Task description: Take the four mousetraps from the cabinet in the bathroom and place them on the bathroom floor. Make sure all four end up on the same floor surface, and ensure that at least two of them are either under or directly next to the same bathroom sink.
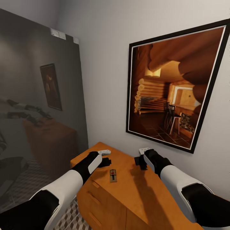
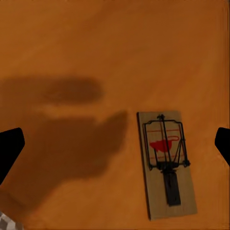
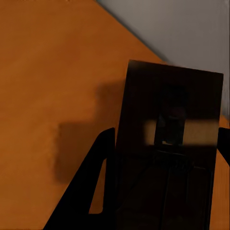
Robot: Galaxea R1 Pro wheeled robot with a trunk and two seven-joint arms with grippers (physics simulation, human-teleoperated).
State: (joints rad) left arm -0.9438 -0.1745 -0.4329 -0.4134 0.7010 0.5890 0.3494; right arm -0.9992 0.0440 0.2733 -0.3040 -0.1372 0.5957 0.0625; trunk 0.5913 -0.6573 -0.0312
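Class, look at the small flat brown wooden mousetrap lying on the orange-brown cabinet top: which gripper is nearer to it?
Left. The left gripper hovers just beside the mousetrap; the right gripper is farther off toward the wall.

Head high, wrists close above cabinet [image 1: 134,188]

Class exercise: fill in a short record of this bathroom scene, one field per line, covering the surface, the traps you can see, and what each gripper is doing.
surface: flat top of the orange-brown cabinet, against the white wall
mousetrap on top: one mousetrap lies flat on the cabinet, untouched
left gripper: left gripper open, hovering above and beside that trap
right gripper: right gripper shut on a second mousetrap, held above the cabinet top
wall: framed picture of a log interior
other traps: not visible
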